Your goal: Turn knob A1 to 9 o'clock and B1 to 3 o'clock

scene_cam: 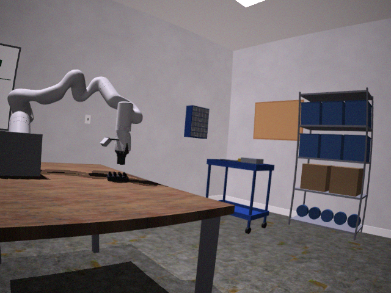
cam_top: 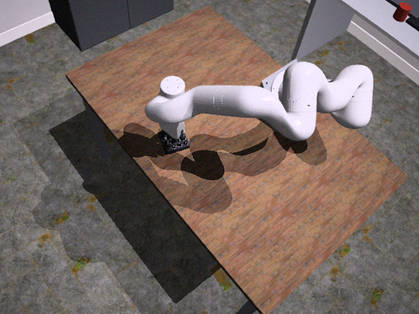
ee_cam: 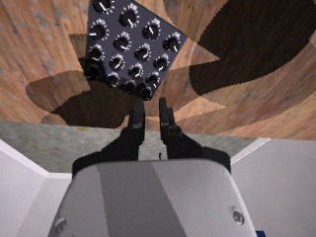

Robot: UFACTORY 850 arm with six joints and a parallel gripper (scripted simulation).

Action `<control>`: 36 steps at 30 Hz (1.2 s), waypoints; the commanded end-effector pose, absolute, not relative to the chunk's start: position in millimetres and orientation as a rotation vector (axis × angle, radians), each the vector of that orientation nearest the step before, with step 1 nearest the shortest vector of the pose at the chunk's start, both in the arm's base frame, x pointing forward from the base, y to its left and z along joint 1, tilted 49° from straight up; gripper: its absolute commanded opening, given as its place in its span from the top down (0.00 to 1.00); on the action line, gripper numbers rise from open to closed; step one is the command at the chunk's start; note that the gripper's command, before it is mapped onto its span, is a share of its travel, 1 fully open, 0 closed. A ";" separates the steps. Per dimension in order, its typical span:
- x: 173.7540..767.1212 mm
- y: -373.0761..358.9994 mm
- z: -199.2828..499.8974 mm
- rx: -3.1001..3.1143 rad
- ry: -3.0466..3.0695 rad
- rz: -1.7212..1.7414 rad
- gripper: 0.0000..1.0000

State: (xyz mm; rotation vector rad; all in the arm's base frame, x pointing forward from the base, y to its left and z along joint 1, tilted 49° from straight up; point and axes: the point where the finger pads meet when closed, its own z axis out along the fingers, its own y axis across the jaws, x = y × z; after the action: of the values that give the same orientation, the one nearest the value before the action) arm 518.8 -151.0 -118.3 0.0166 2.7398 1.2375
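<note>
In the top view, a dark cupboard [cam_top: 105, 10] is at the upper left. The black knob box [cam_top: 177, 148] [scene_cam: 117, 179] [ee_cam: 137, 37] sits flat on the wooden surface [cam_top: 272, 219] [scene_cam: 110, 201] [ee_cam: 267, 74], left of the middle. The white arm [cam_top: 228, 100] [scene_cam: 109, 91] reaches over it from the right, and a red cup [cam_top: 401, 11] is at the upper right.

In the exterior view, the tool [scene_cam: 120, 163] [ee_cam: 151, 107] points down above the box, left of the middle. A blue cart [scene_cam: 220, 162] is further right.

In the wrist view, the box is at the upper left and middle. The tool's tips are just a bit apart (like a little beak), with nothing between them.
</note>
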 end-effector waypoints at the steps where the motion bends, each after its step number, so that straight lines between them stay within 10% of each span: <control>1: 517.2 -152.4 -116.0 0.229 2.792 1.277 0.81; 36: 512.6 -153.0 -112.7 0.663 2.836 1.328 0.81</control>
State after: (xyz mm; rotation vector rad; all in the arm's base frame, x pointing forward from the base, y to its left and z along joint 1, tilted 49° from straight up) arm 511.9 -152.0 -113.2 0.6629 2.8373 1.3297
